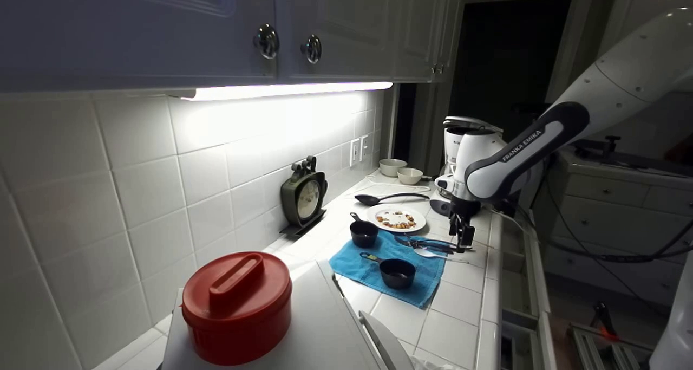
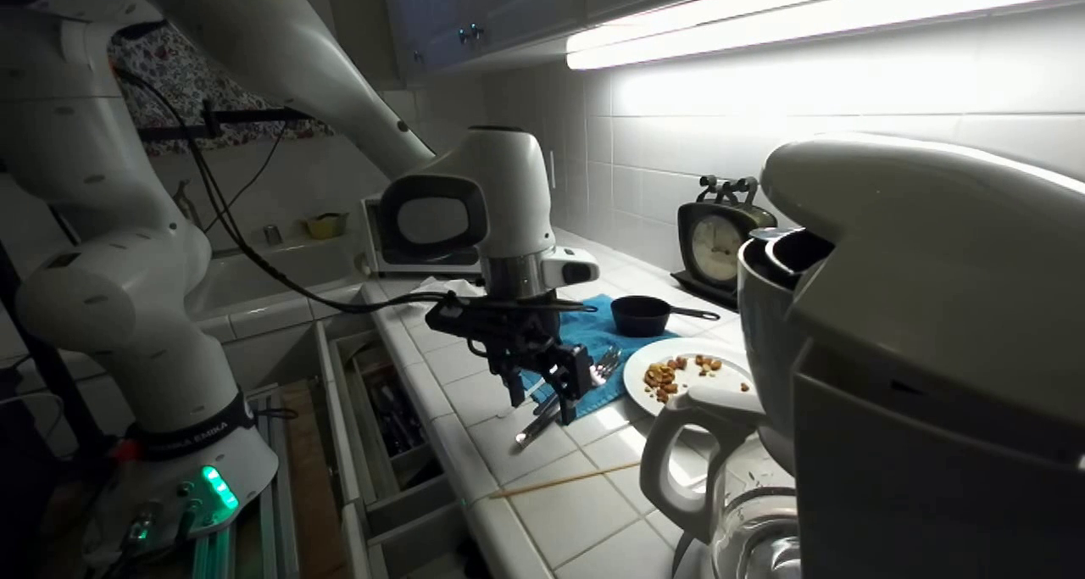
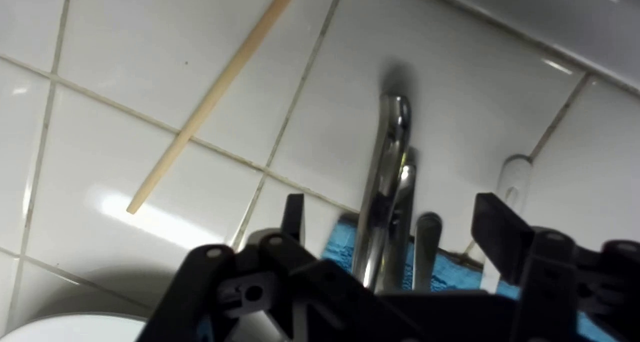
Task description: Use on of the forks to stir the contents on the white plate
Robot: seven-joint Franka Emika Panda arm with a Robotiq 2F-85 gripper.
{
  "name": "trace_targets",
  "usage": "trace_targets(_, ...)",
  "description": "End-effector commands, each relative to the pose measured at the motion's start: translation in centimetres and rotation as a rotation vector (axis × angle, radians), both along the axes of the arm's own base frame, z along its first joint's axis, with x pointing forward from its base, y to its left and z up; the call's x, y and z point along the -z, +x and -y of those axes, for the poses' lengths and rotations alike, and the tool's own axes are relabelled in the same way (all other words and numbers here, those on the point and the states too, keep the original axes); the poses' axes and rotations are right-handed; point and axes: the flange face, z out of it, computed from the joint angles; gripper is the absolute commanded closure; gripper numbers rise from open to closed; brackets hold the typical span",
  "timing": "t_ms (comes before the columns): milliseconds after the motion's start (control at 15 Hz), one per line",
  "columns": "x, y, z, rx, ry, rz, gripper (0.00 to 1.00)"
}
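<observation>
The white plate (image 1: 372,215) lies on the tiled counter in both exterior views (image 2: 634,377), and its edge shows in the wrist view (image 3: 75,328). Its contents (image 1: 401,225), brownish bits, are scattered on it (image 2: 661,381). Metal utensils lie on the blue towel; fork heads (image 2: 607,364) show in an exterior view. In the wrist view the utensil handles (image 3: 385,182) extend past the towel onto the tiles. My gripper (image 1: 462,235) points down over these handles (image 2: 542,395). Its fingers (image 3: 393,217) are apart, with metal handles seen between them and nothing held.
Dark pans (image 1: 397,274) (image 2: 642,316) sit on the blue towel (image 1: 346,261). A black spoon (image 1: 368,199) lies behind the plate. A wooden stick (image 3: 215,91) and a clear-handled utensil (image 3: 514,182) lie nearby. A coffee maker (image 2: 932,308) stands close; an open drawer (image 2: 407,477) lines the counter edge.
</observation>
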Motion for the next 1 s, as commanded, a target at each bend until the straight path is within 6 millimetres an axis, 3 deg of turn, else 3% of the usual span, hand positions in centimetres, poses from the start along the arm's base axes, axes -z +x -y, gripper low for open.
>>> trace_targets(0, 0.76, 1.22, 0.2, -0.048, 0.004, -0.01, 0.44)
trace_targets(467, 0.67, 1.96, 0.5, -0.062, -0.005, -0.019, 0.91)
trace_targets(600, 0.32, 2.16, 0.71, -0.062, -0.009, -0.014, 0.9)
trace_targets(667, 0.33, 2.17, 0.79, -0.062, -0.01, -0.017, 0.94)
trace_targets(733, 0.41, 2.16, 0.75, -0.061, -0.009, -0.018, 0.9)
trace_targets(933, 0.52, 2.13, 0.79, -0.061, -0.008, -0.022, 0.9)
